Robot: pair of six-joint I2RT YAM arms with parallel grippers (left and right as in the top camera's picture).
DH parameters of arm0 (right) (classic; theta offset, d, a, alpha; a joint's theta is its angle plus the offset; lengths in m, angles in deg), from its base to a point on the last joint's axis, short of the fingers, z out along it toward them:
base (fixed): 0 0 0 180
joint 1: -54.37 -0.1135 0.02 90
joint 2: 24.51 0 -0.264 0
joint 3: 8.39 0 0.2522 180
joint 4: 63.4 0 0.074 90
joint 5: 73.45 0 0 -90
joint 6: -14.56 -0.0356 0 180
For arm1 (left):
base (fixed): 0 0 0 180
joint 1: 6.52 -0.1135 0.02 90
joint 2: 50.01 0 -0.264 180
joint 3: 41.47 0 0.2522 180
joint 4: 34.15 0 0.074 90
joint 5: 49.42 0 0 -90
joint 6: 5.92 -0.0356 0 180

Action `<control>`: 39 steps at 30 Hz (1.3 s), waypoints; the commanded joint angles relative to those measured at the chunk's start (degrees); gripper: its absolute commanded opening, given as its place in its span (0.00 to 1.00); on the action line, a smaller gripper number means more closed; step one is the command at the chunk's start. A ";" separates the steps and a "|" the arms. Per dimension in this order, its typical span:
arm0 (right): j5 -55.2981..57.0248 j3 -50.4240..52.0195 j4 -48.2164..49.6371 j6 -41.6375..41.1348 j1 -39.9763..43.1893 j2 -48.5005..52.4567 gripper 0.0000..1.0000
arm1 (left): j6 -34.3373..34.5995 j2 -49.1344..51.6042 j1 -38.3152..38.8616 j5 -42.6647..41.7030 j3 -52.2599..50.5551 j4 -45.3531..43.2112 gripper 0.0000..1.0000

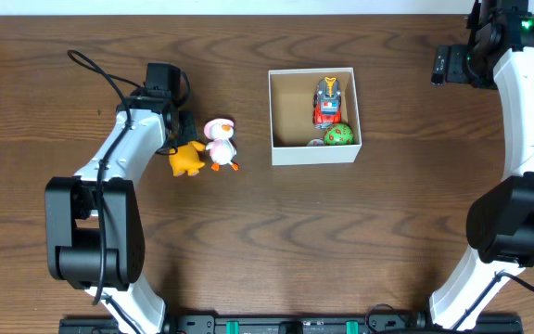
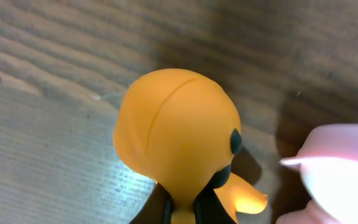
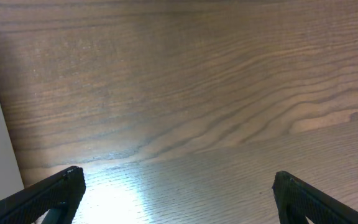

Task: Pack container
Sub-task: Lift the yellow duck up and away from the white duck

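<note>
In the overhead view the left arm (image 1: 119, 158) ran up the left side of the frame, and the left gripper (image 1: 184, 141) sat on an orange toy (image 1: 187, 160) left of centre. The left wrist view showed its fingers (image 2: 158, 210) pinched shut on the toy's narrow lower part at the bottom edge of the frame. A pink-and-white duck (image 1: 220, 144) stood just right of the orange toy; whether the two touched could not be told. The container (image 1: 313, 153) lay right of centre in the upper half, well apart from both toys. Inside it, a red car (image 1: 326, 100) lay along the right wall and a green toy (image 1: 338, 135) filled the lower right corner. The right arm (image 1: 527, 121) rose along the right edge. In the right wrist view the right gripper (image 3: 179, 193) hung over bare table (image 3: 197, 93), its fingers (image 3: 61, 186) spread wide and empty.
</note>
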 commanded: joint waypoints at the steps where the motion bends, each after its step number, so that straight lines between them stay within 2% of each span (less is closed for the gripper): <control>1: 0.37 -0.98 -0.07 -0.98 0.37 -0.26 0.99 | 0.04 -1.57 -0.44 1.36 2.12 -1.70 0.06; 7: 0.37 -0.98 -0.07 -0.98 0.37 -0.26 0.99 | 0.31 -6.19 -0.04 0.79 6.49 -9.16 0.06; 13: 0.37 -0.98 -0.07 -0.98 0.37 -0.26 0.99 | 0.31 -10.10 1.99 -6.54 9.07 -19.87 0.06; 18: 0.37 -0.98 -0.04 -0.98 0.37 -0.26 0.99 | 0.31 -11.26 4.63 -9.18 9.07 -26.91 0.06; 39: 0.37 -0.98 -0.07 -0.98 0.24 -0.26 0.99 | 0.33 -10.69 15.39 -9.70 9.05 -27.23 0.06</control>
